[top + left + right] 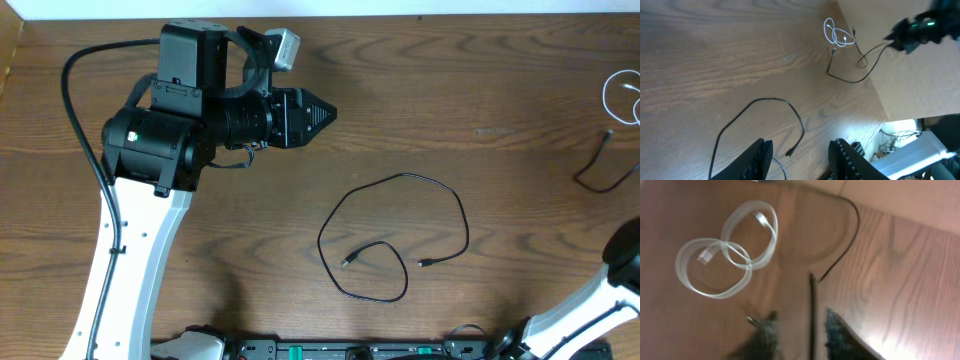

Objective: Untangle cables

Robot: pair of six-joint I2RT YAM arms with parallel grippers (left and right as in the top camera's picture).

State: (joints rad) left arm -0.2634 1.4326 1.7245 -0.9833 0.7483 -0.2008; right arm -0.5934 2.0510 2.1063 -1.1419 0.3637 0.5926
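One black cable (400, 235) lies in a loose loop at mid-table, both plug ends inside the loop; the left wrist view shows it as well (765, 107). My left gripper (328, 112) hovers up-left of it, open, with nothing between its fingers (801, 145). At the far right edge lie a coiled white cable (622, 95) and a second black cable (603, 165). In the right wrist view the white cable (725, 250) forms two rings, and the second black cable (842, 240) runs down between the parted, blurred fingers of my right gripper (801, 315), which is open.
The table's right edge (875, 100) runs close by the white coil (837, 34) and the second black cable (855, 75). My right arm (615, 275) comes up from the bottom right corner. The left arm's own thick black cable (75, 110) arcs at the far left.
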